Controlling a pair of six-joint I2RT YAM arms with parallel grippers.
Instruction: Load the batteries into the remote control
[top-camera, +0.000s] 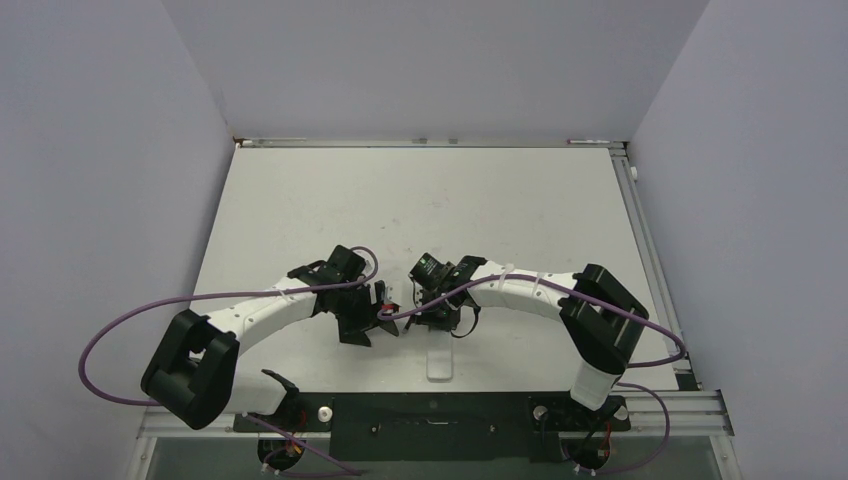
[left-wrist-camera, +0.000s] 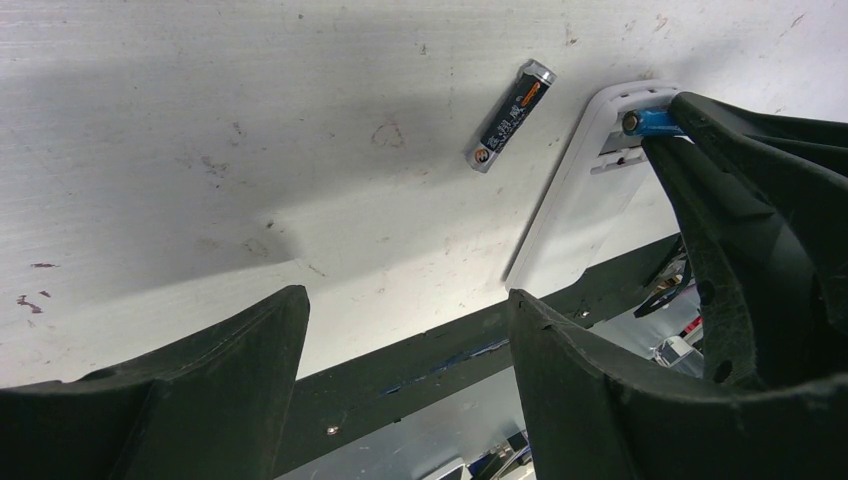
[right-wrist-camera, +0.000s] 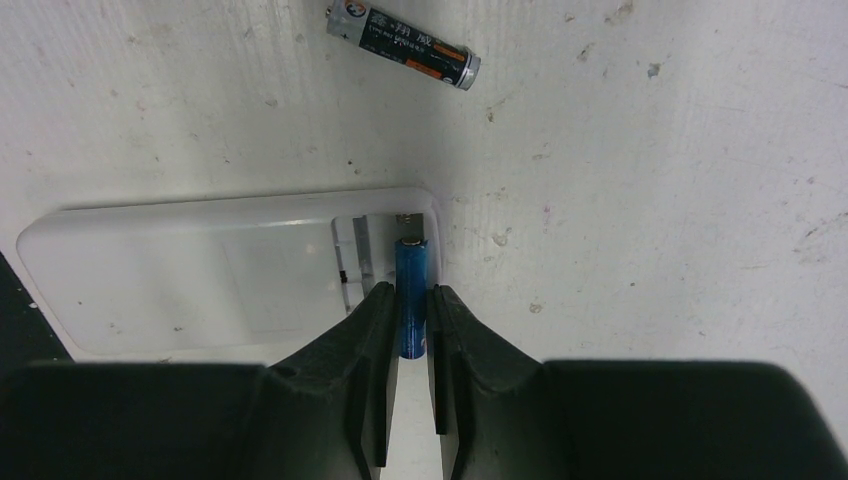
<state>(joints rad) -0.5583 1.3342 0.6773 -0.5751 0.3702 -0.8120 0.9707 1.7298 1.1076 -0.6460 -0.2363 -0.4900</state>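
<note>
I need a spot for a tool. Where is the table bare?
Bare: the far half of the white table by the back wall. Crowded: near middle, around left end effector, right end effector, white rectangular plastic remote, slim blue battery and dark loose battery.

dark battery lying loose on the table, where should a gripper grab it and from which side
Take the dark cylindrical battery with the metallic tip across its mid-body, coming straight down from above and pinching its two long sides. It lies flat on the white table, apart from the white plastic remote control, so both flanks are free. The open left gripper holds nothing.
</note>
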